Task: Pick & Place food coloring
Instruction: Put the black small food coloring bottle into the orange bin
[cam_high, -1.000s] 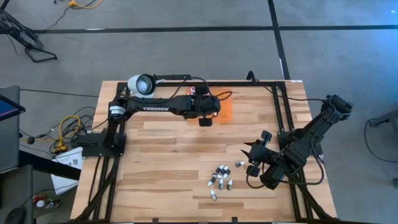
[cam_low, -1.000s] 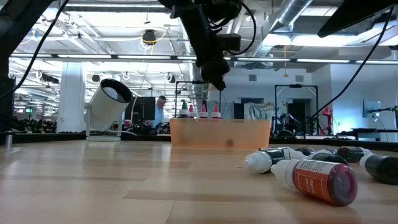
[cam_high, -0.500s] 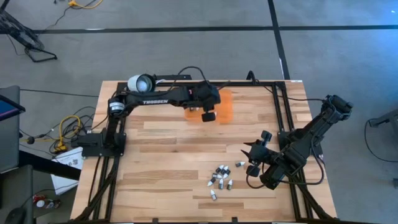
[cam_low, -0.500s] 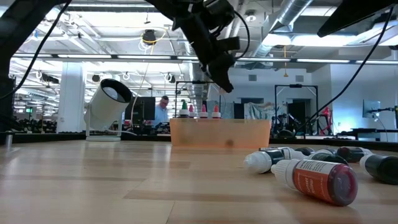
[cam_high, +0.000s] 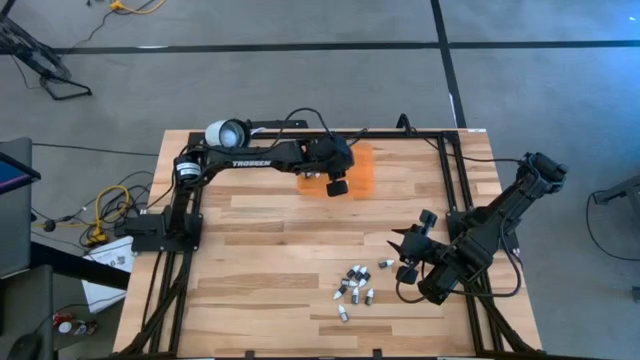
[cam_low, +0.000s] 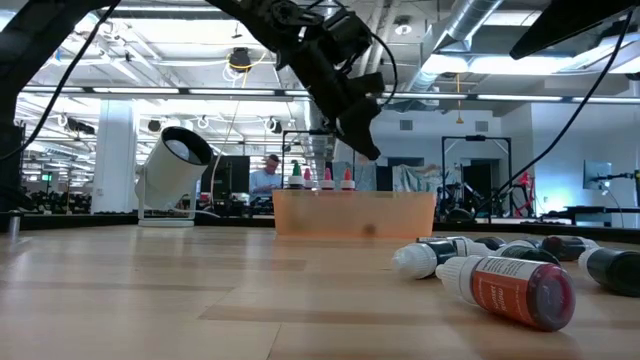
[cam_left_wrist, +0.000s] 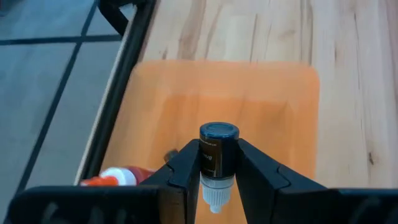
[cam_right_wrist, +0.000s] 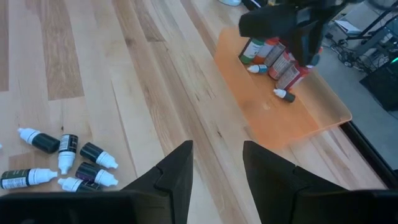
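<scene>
Now the left claw (cam_high: 337, 186) has swung from the near side of the orange tray (cam_high: 364, 172) to a spot over its middle, at about twelve o'clock on the surface (cam_high: 270, 260) in the high view, and it has tipped further over in the low view. It stays clamped on a small dark dropper bottle (cam_left_wrist: 217, 158). By my reading the carry is nearly done and only the lowering and release remain for this bottle.

In the left wrist view the bottle's long axis runs in line with the claw's fingers, its flat dark base facing out toward the tray and its white tip pointing back toward the wrist. So it hangs tilted, not upright, and would likely land on its side.

Already in the tray are a few taller bottles (cam_right_wrist: 272, 55) with coloured caps, standing clustered at one end, with two tiny droppers (cam_right_wrist: 283, 94) lying near them.

The remaining bottles (cam_high: 354, 287) lie on their sides in a loose heap at about five o'clock on the surface, well apart from the tray. The right claw (cam_high: 408, 252) waits just beside that heap, fingers parted and holding nothing.
</scene>
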